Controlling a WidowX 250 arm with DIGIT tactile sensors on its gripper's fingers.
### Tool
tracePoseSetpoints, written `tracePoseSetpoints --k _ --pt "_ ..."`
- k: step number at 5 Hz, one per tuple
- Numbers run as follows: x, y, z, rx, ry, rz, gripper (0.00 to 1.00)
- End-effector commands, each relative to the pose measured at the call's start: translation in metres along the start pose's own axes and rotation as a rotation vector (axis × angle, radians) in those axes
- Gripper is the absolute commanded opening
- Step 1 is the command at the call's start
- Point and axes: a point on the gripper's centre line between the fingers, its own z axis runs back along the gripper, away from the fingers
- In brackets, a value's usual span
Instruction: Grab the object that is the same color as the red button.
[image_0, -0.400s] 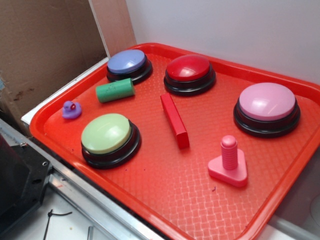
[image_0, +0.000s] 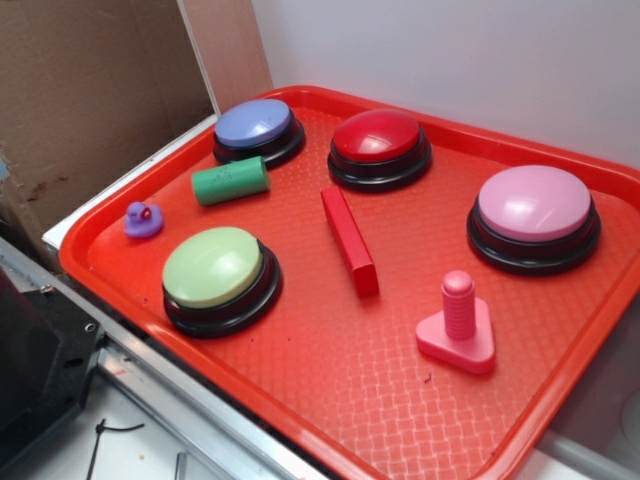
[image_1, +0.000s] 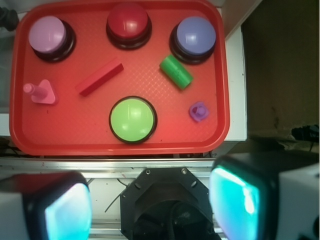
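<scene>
surface: red tray (image_0: 330, 400) beside a white wall
red bar (image_0: 349, 240): flat mid-tray, just near of the red button (image_0: 378, 137), unmoved since the earlier frame
gripper (image_1: 150, 202): fingers apart, empty, high above the tray's near edge

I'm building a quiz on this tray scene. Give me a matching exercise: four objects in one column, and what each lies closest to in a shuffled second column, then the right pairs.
Objects
1. red bar
2. green cylinder
3. pink peg
4. purple duck

Places
A. at the tray's left edge
B. just in front of the pink button
C. just in front of the blue button
D. mid-tray, in front of the red button

Pairs: 1-D, 2-C, 3-B, 4-A
</scene>
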Motion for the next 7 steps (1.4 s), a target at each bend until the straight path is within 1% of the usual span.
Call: tracePoseSetpoints --k 1,2,3,4,5,7 --pt "0.049 0.016 0.004 0.000 -0.017 0.210 1.00" --pt "0.092 0.031 -0.002 0.002 0.000 0.436 1.00" --pt "0.115 0.033 -0.010 0.061 0.053 0.684 1.00" --pt "0.103 0.050 -0.016 0.071 0.047 0.819 1.00" --pt "0.088 0.060 -0.021 0.049 0.042 0.786 1.00" --pt "0.088 0.060 -0.021 0.049 0.042 0.786 1.00"
